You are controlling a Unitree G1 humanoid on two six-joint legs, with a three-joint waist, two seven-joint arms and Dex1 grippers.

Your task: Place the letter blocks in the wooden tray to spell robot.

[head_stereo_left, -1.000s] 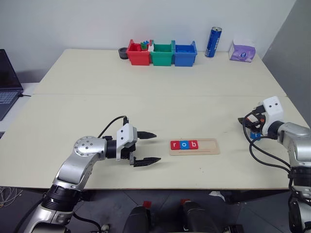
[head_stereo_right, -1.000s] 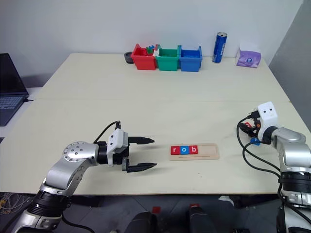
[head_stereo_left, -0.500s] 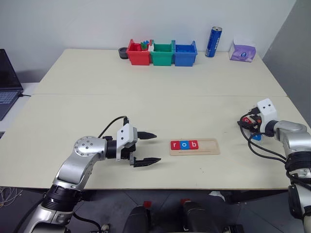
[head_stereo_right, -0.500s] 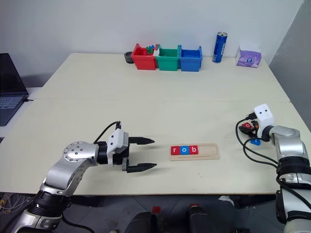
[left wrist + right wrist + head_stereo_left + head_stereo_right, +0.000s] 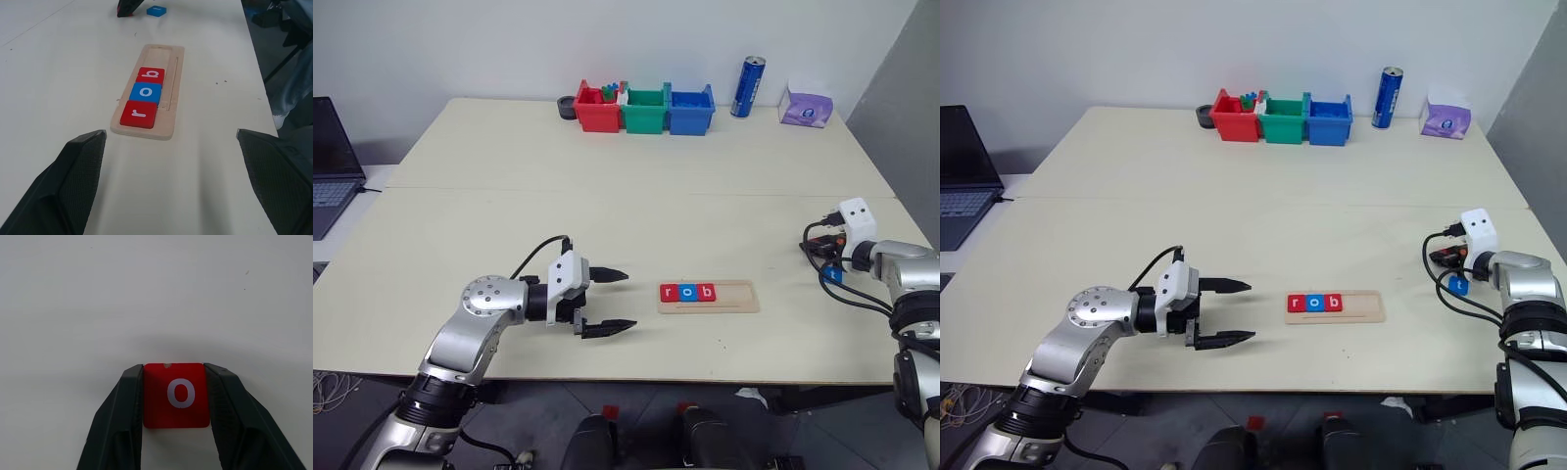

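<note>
The wooden tray [image 5: 740, 296] lies near the table's front edge, holding three letter blocks in a row: red "r" [image 5: 668, 292], blue "o" [image 5: 686, 292], red "b" [image 5: 704, 292]. Its right part is bare. My left gripper [image 5: 628, 300] hovers open just left of the tray, pointing at it, with nothing between its fingers [image 5: 73, 186]. Far right, my right gripper [image 5: 175, 369] is shut on a red "o" block [image 5: 176, 395] resting on the table. A blue block [image 5: 1457, 285] lies on the table right beside that gripper [image 5: 815, 247].
Red [image 5: 595, 108], green [image 5: 643, 108] and blue [image 5: 690, 109] bins stand in a row at the table's far edge, with a blue can [image 5: 746, 86] and a purple tissue pack [image 5: 806, 108] to their right. A laptop [image 5: 331, 162] sits off the left side.
My right gripper's fingers have closed on the red "o" block, and that hand has come down to the table. The left arm and the tray have not moved.
</note>
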